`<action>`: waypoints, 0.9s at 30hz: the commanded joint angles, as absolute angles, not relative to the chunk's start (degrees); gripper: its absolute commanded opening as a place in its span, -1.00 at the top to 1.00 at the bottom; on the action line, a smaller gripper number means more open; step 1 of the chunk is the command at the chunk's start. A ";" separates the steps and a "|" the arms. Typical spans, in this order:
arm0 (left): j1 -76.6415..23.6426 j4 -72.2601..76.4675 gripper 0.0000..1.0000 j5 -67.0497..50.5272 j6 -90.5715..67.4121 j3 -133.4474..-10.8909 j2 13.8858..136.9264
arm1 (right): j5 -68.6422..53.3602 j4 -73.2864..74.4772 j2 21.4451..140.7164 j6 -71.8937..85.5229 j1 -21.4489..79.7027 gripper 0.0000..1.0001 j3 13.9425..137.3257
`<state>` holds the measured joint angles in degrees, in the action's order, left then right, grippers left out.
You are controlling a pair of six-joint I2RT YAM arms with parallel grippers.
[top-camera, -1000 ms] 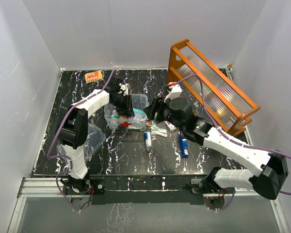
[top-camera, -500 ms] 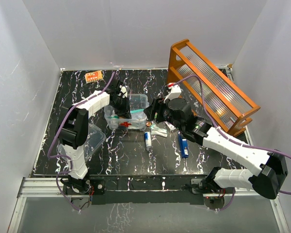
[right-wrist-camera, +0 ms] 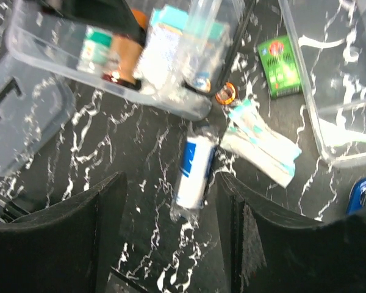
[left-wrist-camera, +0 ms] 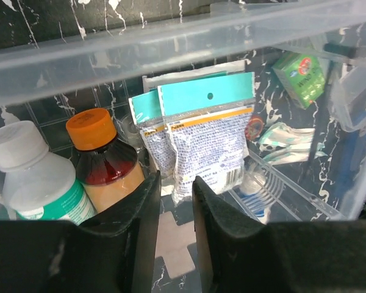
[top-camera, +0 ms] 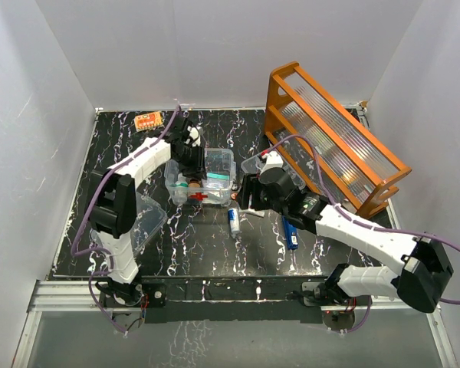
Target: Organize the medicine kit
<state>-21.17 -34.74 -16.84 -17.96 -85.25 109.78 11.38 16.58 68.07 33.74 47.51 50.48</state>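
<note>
Main risk is on the left: left gripper (left-wrist-camera: 175, 183) is down inside the kit (top-camera: 221, 161), right by the packets (left-wrist-camera: 210, 143) and the orange-cap bottle (left-wrist-camera: 104, 162). A sloppy exit could tip the bottle or hook the wall and drag the whole box. Its jaws are barely apart, with nothing between them that I can see. Right gripper (right-wrist-camera: 171, 180) hovers over the tube (right-wrist-camera: 194, 168), jaws wide and empty, straddling it across its width. The tube is round, so an off-centre close probably rolls it away, and one finger could catch the sachets (right-wrist-camera: 262, 146) beside it. Both wrists work close together, so a clash is possible. The kit sits mid-table toward the back, with its lid (top-camera: 144, 218) off, lying by the left arm.
</note>
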 commanded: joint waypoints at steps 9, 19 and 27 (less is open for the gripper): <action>-21.27 -35.57 0.22 -10.55 -20.77 -83.84 91.32 | 9.10 16.50 77.26 39.33 52.38 -0.26 47.52; -20.97 -30.04 -0.06 -5.13 -24.98 -73.06 74.69 | 11.63 13.16 85.62 40.62 54.14 -0.13 49.01; -20.93 -28.92 -0.13 -6.33 -27.07 -70.39 70.98 | 12.23 9.05 88.79 39.18 54.14 0.13 47.55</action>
